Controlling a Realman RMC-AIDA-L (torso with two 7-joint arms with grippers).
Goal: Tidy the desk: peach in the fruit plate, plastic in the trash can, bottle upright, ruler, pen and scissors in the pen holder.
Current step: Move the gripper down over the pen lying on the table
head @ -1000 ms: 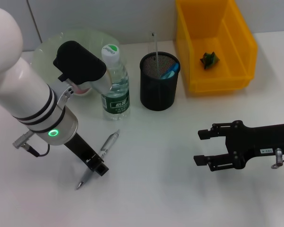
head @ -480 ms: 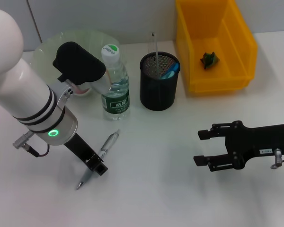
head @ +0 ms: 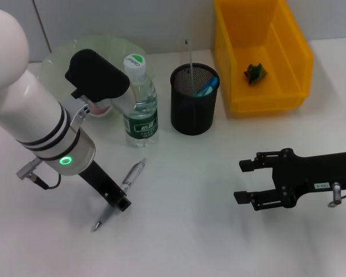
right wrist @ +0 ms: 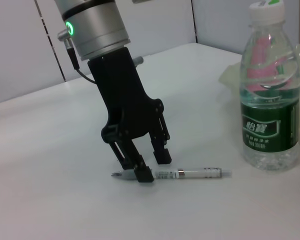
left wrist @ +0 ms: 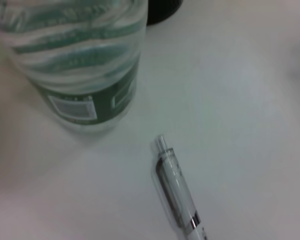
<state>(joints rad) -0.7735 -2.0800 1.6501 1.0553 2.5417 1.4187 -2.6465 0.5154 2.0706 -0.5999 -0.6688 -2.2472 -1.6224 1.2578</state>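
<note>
My left gripper (head: 118,202) is down at the table, open, with one finger on each side of the pen (head: 130,179). In the right wrist view its fingertips (right wrist: 144,175) straddle the pen (right wrist: 190,174), which lies flat on the white desk. The bottle (head: 140,107) stands upright beside the black mesh pen holder (head: 194,107), which holds a ruler (head: 190,57) and a blue scissors handle (head: 207,88). A green scrap of plastic (head: 254,72) lies in the yellow trash can (head: 265,98). The peach, a pink patch (head: 102,108), sits on the fruit plate (head: 57,57), mostly hidden by my left arm. My right gripper (head: 246,181) hovers open at the right.
The bottle (left wrist: 80,65) stands close to the pen's clicker end (left wrist: 162,145). Bare white desk lies between the two grippers and along the front edge. A grey wall runs behind the plate and the bin.
My left gripper has closed slightly around the pen. The right gripper has stayed in place. The pen has not moved.
</note>
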